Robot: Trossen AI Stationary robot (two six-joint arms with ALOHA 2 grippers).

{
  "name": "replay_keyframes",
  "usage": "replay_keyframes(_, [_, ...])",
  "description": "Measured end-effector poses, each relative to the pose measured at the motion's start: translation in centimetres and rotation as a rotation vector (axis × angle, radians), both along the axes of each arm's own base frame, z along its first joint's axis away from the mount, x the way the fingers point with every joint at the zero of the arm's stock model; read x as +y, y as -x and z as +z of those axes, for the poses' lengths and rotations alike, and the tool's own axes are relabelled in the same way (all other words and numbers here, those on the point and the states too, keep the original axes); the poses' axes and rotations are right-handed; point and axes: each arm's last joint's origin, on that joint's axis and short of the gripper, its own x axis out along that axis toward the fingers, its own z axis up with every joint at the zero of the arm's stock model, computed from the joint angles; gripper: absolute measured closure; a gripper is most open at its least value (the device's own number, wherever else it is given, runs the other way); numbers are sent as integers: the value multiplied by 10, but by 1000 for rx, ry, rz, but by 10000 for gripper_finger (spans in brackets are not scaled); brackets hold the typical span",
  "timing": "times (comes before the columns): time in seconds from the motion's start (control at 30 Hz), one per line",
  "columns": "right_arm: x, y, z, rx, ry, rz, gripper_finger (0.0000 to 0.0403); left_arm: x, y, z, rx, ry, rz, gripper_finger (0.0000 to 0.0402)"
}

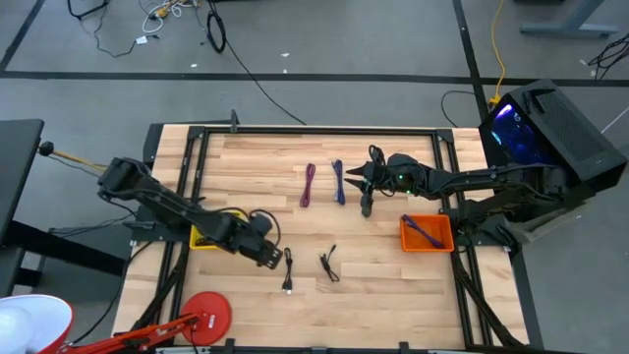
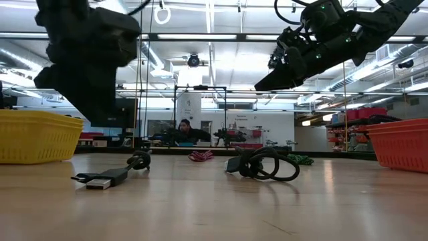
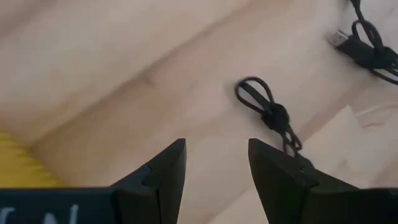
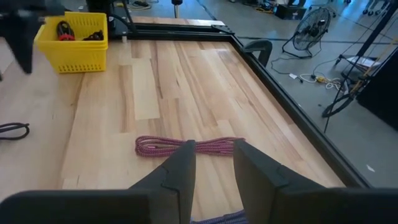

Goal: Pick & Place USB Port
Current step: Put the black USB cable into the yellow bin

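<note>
Two coiled black USB cables lie on the wooden table: one just past my left gripper's tips, the other farther right. My left gripper is open and hovers above the table beside the nearer cable. A maroon cable and a blue-purple cable lie toward the far side. My right gripper is open and raised over the table next to the blue-purple cable, holding nothing.
An orange bin at the right holds a purple cable. A yellow bin with cables in it sits at the left, partly under my left arm. A red round object lies at the near left edge. Bare wood lies between the cables.
</note>
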Motion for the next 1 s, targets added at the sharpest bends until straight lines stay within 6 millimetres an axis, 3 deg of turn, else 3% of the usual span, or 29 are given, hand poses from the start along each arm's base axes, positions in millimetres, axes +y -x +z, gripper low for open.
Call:
replay_keyframes(0.4, [0,0,-1,22,48,20,293,-16,-34,-40,-24,245,79,221])
replay_keyframes(1.0, [0,1,-2,41,47,21,293,-18,-51,-55,-107,286,143,221])
